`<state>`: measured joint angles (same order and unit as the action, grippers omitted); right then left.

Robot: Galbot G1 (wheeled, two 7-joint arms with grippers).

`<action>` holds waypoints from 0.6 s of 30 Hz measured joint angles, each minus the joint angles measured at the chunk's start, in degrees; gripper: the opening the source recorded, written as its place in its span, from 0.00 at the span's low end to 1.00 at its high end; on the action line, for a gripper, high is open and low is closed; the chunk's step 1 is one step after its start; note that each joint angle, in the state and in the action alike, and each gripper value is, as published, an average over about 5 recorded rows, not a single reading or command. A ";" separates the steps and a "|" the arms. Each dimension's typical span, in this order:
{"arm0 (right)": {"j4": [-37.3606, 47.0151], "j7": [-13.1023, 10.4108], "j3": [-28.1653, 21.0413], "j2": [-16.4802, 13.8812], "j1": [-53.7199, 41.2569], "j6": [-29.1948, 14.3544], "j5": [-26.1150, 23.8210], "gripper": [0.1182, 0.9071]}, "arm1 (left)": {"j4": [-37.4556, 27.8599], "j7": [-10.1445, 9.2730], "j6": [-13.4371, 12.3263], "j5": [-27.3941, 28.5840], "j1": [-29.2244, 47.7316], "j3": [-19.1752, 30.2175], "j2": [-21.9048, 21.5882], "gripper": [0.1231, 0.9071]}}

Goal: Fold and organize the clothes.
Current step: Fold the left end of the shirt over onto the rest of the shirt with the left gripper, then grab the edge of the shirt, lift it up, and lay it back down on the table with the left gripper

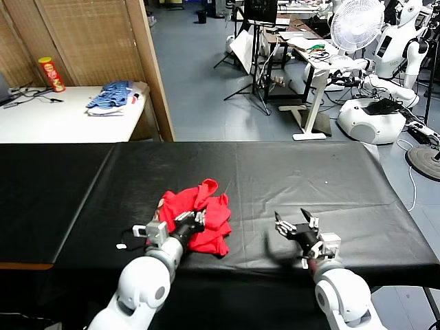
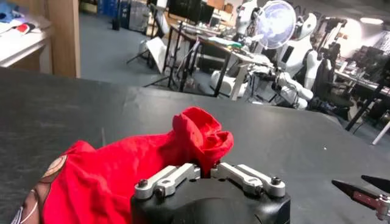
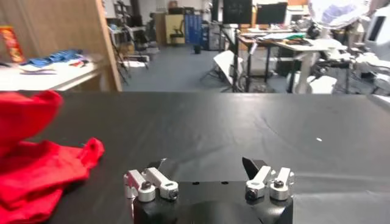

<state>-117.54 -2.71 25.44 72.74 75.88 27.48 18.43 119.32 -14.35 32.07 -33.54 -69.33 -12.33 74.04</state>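
Observation:
The clothes are one crumpled red T-shirt (image 1: 210, 210) bunched on the black table (image 1: 309, 168), left of centre. In the left wrist view the T-shirt (image 2: 122, 167) rises in a peak, and a bit of brown-and-white print (image 2: 38, 193) shows at its edge. My left gripper (image 1: 194, 218) is at the shirt's near side, and its jaws are drawn together with a fold of red fabric (image 2: 204, 143) between them. My right gripper (image 1: 295, 221) hovers low over bare table to the right with its fingers spread wide and nothing in them. From the right wrist the gripper (image 3: 204, 164) sits well clear of the shirt (image 3: 36, 170).
A white side table (image 1: 41, 117) at the back left holds a blue striped pile (image 1: 110, 97) and a red-and-yellow can (image 1: 50, 74). A wooden post (image 1: 155, 69) stands beside it. Desks, a fan and other robots fill the room beyond the table's far edge.

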 joint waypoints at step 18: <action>5.34 2.88 -13.90 0.62 -9.78 0.02 1.04 0.86 | 1.89 4.30 -6.03 3.77 -2.08 -7.72 -7.97 0.86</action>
<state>-112.20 0.16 11.54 73.36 66.10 27.49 19.47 121.20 -10.05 26.05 -29.77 -71.41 -20.05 66.07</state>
